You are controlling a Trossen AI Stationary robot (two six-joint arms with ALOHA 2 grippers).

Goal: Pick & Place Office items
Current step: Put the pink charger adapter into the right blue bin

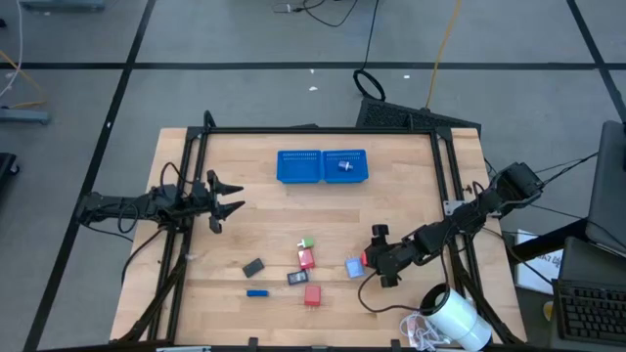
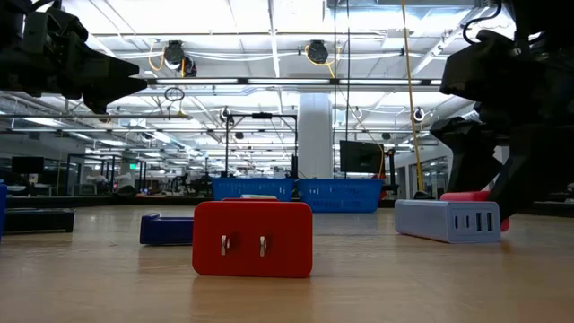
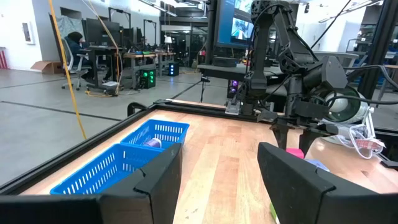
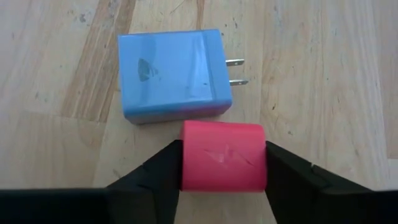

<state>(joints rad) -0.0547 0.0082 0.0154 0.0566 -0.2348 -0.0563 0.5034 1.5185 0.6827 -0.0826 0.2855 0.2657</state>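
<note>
Red charger block pinched between right gripper fingers, low over table at right front, just beside light blue charger, prongs pointing off to one side. Other items clustered mid-front: red plug, dark grey piece, dark blue piece. Left gripper at left side, raised, fingers spread, holding nothing. Blue mesh tray at back centre.

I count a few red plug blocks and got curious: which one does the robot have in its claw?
The red block between the right gripper fingers, beside the light blue charger. The other red blocks lie untouched mid-table.
</note>
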